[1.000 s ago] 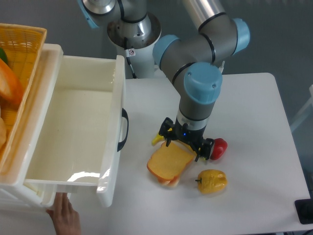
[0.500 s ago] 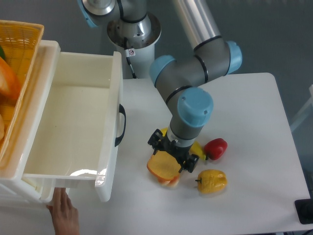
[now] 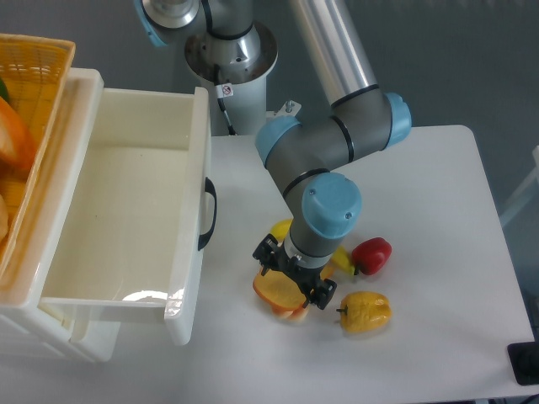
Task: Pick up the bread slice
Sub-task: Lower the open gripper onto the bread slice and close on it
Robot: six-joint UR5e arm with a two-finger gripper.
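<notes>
The bread (image 3: 276, 290) lies flat on the bench (image 3: 421, 210), mostly hidden, so its direction is unclear. It is orange-yellow. The gripper (image 3: 292, 282) is still above it; it is open and not gripping.

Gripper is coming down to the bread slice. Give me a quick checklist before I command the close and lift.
1. Gripper over the bread slice: ok, but it is still well above the slice.
2. Fingers straddling the slice's edges: cannot tell, the wrist hides the fingertips.
3. Jaw state before closing: ok, open.
4. Slice lying alone: not ok, a smaller orange-and-pink piece peeks out under its near edge and could come along.
5. Neighbours clear of the gripper: the yellow pepper lies apart, ok; the red pepper and a yellow item lie close beside the wrist, watch them.
6. Lift path upward: ok, nothing above; the white bin stands off to the side.
</notes>
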